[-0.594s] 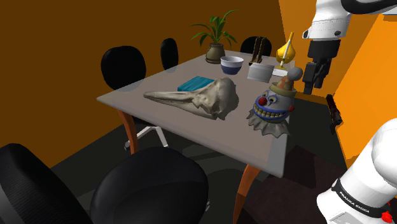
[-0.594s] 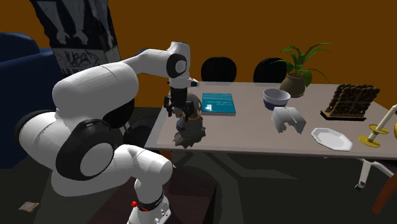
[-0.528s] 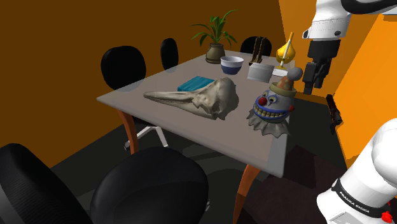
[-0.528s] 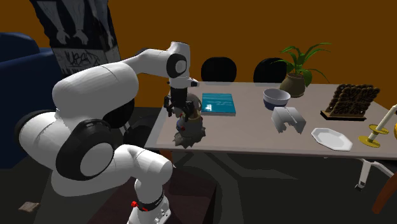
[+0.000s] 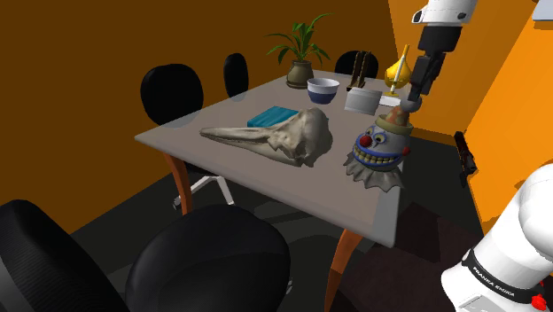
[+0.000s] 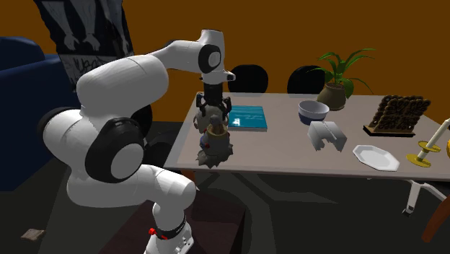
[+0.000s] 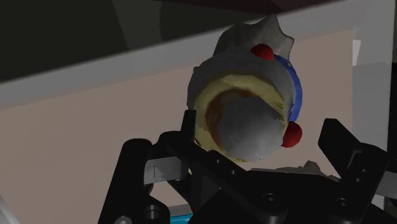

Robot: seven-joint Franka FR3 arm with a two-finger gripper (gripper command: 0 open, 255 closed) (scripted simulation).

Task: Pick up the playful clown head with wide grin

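Table [image 5: 292, 182]: pale top, the hand poised over its near corner. Arm [image 6: 122, 79]: white, arching up from the stand and pointing the hand straight down. Black chair [image 5: 208, 257]: off the table, well apart from the hand on the shoulder view's lower left. Skull [image 5: 284, 135]: long-beaked, bone-coloured, lying flat, to the shoulder view's left of the hand and just beside the clown. Clown [image 5: 379, 152]: directly beneath the hand, resting on its ragged white ruff on the tabletop, face blue and white with red nose and wide toothy grin, small hat with grey pom-pom uppermost. Plant [image 5: 301, 49]: potted, far end of the table, well beyond the hand. Book [image 5: 271, 115]: teal, flat, past the skull from the hand. Bowl [image 5: 323, 89]: white-rimmed with a blue lower part, near the plant. Gripper [image 5: 410, 102]: released, fingers [image 7: 337, 137] spread either side of the pom-pom in the wrist view, just above the hat, nothing grasped.
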